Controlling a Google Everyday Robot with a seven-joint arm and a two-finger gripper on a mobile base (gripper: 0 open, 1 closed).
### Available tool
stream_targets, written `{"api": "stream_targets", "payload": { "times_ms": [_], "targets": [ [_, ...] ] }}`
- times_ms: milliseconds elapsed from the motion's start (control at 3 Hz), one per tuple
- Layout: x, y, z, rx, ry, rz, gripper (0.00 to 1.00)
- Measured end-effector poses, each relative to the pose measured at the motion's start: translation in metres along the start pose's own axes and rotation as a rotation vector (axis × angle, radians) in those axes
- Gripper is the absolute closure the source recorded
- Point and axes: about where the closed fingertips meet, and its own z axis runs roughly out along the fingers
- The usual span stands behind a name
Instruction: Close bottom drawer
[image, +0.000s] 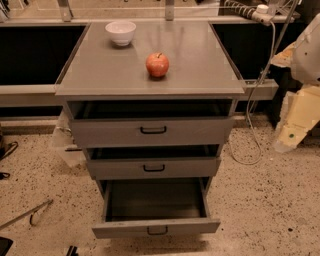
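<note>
While the bottom drawer (156, 227) sits pulled far out at the foot of the desk (200, 70), its handled front faces the camera and its long axis runs left to right. The middle drawer (154, 168) and top drawer (152, 131) stand slightly open. An apple (157, 65) and a white bowl (120, 32) rest on top. The end effector (295, 127) hovers well off to the right; it is fully open.
</note>
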Motion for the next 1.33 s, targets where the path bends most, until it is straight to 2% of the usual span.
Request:
{"api": "stream_targets", "payload": {
  "times_ms": [333,667,1000,1333],
  "targets": [
    [0.000,0.000,0.000,0.000,0.000,0.000,0.00],
    [0.004,0.009,0.025,0.004,-0.005,0.016,0.00],
    [0.015,0.033,0.077,0.002,-0.028,0.046,0.00],
    [0.032,0.064,0.144,-0.025,-0.062,0.075,0.00]
  ]
}}
